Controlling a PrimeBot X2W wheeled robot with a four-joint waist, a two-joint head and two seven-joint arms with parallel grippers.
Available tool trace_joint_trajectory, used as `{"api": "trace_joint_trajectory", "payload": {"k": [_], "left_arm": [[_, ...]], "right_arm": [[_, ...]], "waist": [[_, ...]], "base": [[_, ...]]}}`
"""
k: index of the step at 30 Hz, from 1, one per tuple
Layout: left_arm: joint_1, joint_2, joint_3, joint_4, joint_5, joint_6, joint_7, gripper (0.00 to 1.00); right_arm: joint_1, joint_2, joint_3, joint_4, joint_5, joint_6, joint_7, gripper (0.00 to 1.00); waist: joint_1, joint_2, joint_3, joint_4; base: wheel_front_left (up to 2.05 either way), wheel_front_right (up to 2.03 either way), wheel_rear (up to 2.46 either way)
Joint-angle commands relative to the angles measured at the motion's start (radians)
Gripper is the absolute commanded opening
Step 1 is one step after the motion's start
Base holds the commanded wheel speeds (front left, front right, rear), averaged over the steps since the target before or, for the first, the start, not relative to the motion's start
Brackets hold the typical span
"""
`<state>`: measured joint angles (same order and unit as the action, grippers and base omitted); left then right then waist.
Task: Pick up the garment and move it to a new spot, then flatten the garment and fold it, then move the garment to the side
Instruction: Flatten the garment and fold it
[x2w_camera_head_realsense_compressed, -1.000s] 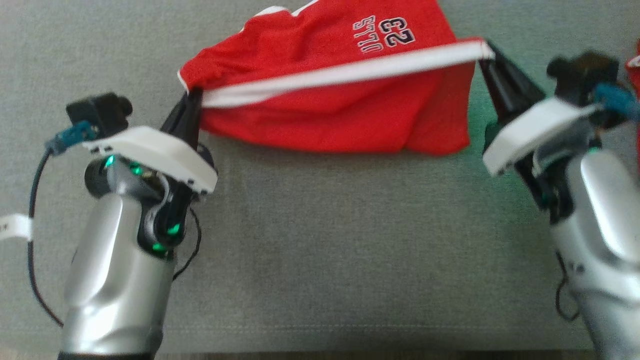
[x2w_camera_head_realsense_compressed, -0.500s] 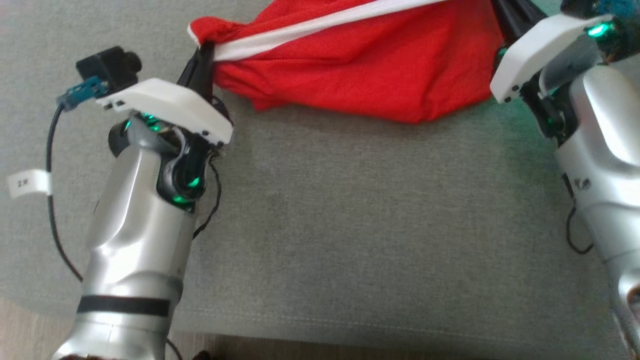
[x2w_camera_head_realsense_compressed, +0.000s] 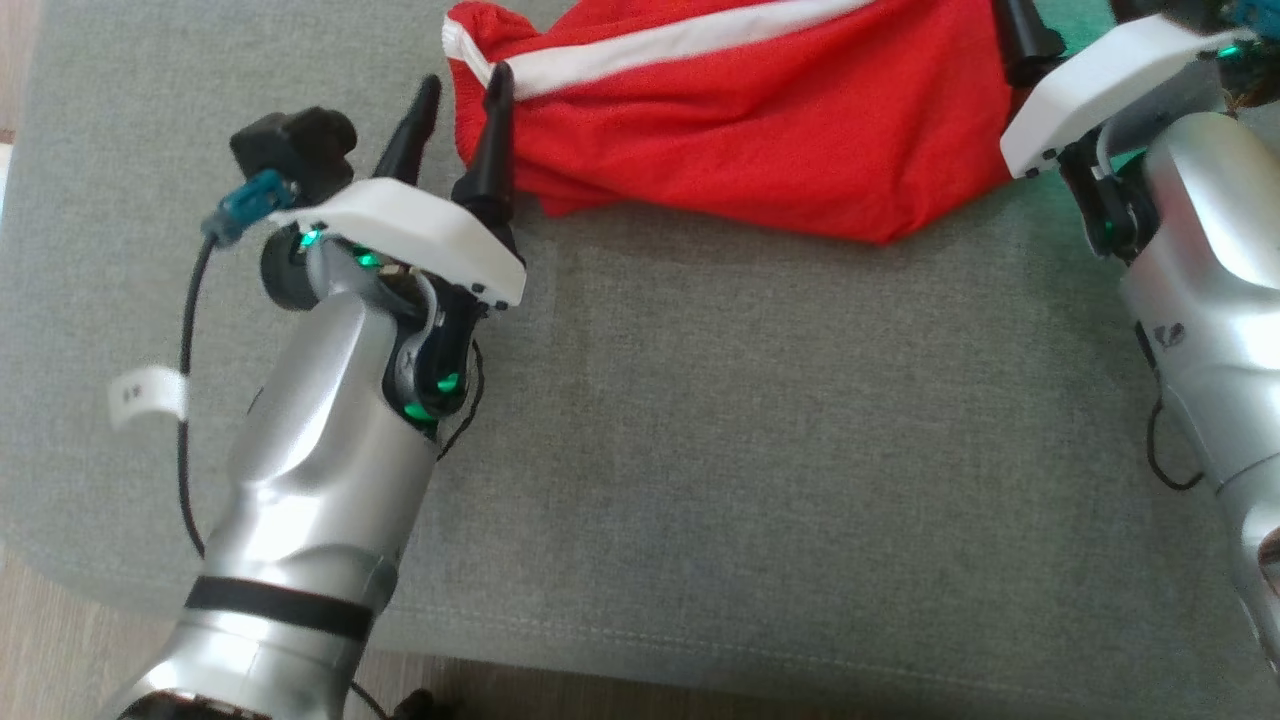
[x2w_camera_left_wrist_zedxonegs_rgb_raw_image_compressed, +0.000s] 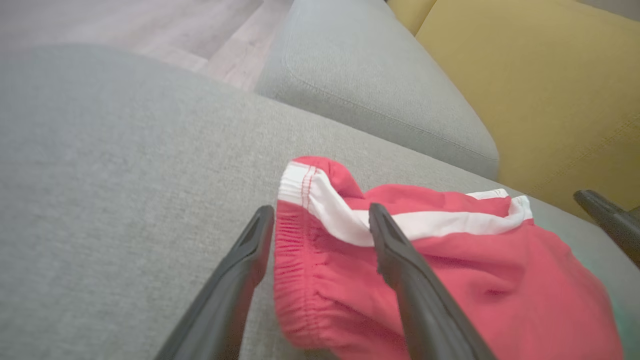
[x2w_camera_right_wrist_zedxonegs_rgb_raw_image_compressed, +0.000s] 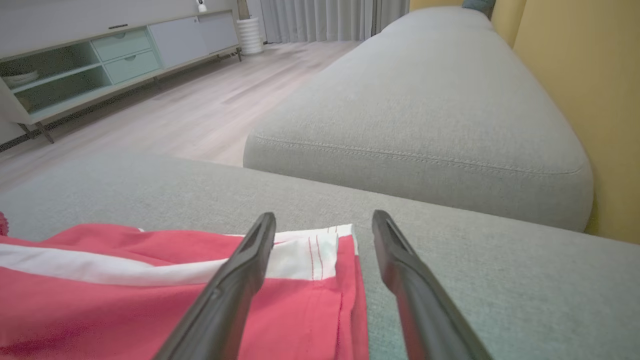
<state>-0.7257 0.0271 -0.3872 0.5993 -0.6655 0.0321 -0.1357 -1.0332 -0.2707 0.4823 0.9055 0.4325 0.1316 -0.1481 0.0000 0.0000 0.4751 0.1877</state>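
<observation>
Both pincers have let go. Half a second ago the left gripper (x2w_camera_head_realsense_compressed: 465, 80) and the right gripper (x2w_camera_right_wrist_zedxonegs_rgb_raw_image_compressed: 324, 215) each pinched one end of the white band and held it taut between them. Now both have their fingers spread and grip nothing. (The head camera has shifted too, so don't read the slide of the whole picture as the cloth travelling.)

The garment (x2w_camera_head_realsense_compressed: 760, 130) lies slumped on the far part of the grey seat cushion (x2w_camera_head_realsense_compressed: 750, 450), between the two arms. Its band has gone slack and runs along the upper side. In your left wrist view the gathered, elastic end sits between the open fingers. In your right wrist view the flat corner, white with red stitch lines, lies between that gripper's fingers.

The cloth is a soft red knit in loose folds. The cushion is a coarse woven grey with a stitched seam near its edge. The fingers are long, dark, matt and tapering.
</observation>
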Motion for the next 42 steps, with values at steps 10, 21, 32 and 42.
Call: {"api": "trace_joint_trajectory", "payload": {"k": [10, 21, 32, 42], "left_arm": [[0.132, 0.136, 0.024, -0.209, 0.202, 0.129, -0.124, 1.00], [0.391, 0.184, 0.116, -0.521, 0.356, 0.155, -0.126, 1.00], [0.502, 0.163, 0.163, -0.541, 0.385, 0.123, -0.126, 1.00], [0.507, 0.137, 0.192, -0.533, 0.406, 0.095, -0.126, 1.00]], "right_arm": [[0.104, -0.006, -0.070, -0.140, -0.044, -0.001, -0.113, 1.00], [0.542, 0.059, -0.322, -0.531, -0.186, -0.001, -0.098, 1.00], [0.778, 0.142, -0.412, -0.779, -0.246, -0.001, 0.014, 1.00], [0.811, 0.150, -0.432, -0.852, -0.257, -0.001, 0.060, 1.00]], "waist": [[0.0000, 0.0000, -0.048, -0.034], [0.0000, 0.0000, -0.137, -0.083], [0.0000, 0.0000, -0.161, -0.106], [0.0000, 0.0000, -0.159, -0.105]], "base": [[0.00, 0.00, 0.00], [0.00, 0.00, 0.00], [0.00, 0.00, 0.00], [0.00, 0.00, 0.00]]}}
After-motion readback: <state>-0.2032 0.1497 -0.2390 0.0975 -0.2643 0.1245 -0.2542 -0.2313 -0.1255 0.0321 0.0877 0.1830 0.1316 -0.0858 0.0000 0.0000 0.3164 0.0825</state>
